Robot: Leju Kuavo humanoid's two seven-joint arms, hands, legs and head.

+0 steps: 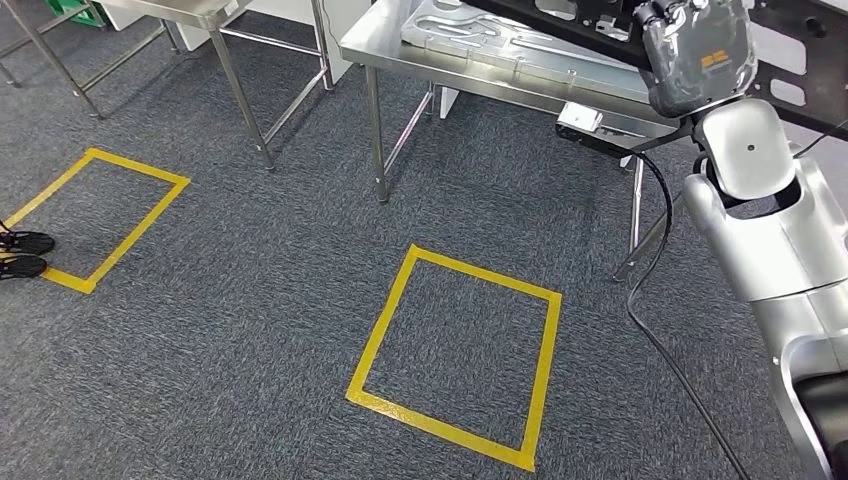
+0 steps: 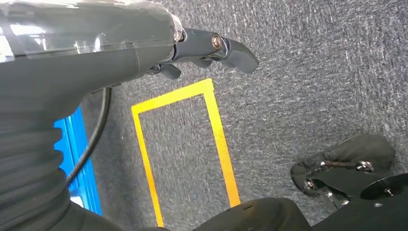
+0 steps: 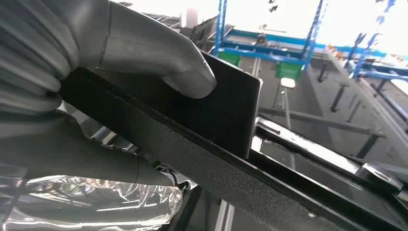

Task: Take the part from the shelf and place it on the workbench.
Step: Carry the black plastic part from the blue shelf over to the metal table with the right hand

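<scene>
Grey carpet floor (image 1: 250,300) takes most of the head view, marked with two yellow tape squares: one in the middle (image 1: 455,355) and one at the left (image 1: 100,215), with a pair of dark shoes (image 1: 22,252) at that square's near corner. A stretch of bare carpet lies between the squares and the steel desk (image 1: 400,48) at the top, whose front legs stand close behind the middle square. A second steel desk (image 1: 200,12) stands to its left.

The silver right arm (image 1: 770,240) rises along the right edge. Its right hand (image 1: 695,55) is raised over the desk's near edge and grips the black part (image 1: 560,25), a long flat frame held above a pale moulded tray (image 1: 470,30) on the desk top.

The right wrist view adds the grip itself: the thick grey thumb (image 3: 159,53) presses on a flat black plate of the part (image 3: 226,120), whose edge juts free past the thumb, with blue racking (image 3: 269,43) far behind.

The left wrist view shows the left hand (image 2: 211,50) hanging over carpet and a tape square (image 2: 185,144), fingers stretched out, holding nothing.
</scene>
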